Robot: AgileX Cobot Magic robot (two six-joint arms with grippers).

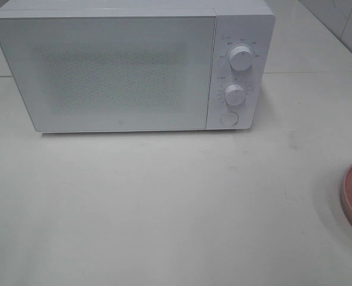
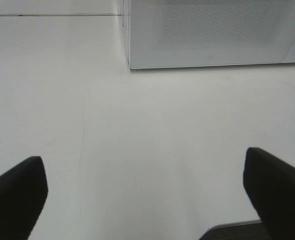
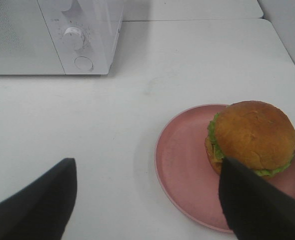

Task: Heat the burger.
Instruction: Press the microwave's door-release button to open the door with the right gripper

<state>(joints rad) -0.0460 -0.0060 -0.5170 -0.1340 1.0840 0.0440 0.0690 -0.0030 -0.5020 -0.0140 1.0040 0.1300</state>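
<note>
White worktop (image 1: 164, 208) fills the scene, with pale wall tiles (image 1: 343, 21) behind at the right. A white microwave (image 1: 116, 65) stands on it, door shut. Toward the right edge, a pink plate (image 3: 180, 165) carries the burger (image 3: 252, 135). The left claw (image 2: 143, 160) gapes wide and the right claw (image 3: 147, 167) is part open, both gripping nothing.

Microwave (image 1: 122, 71) common to all three views
</note>
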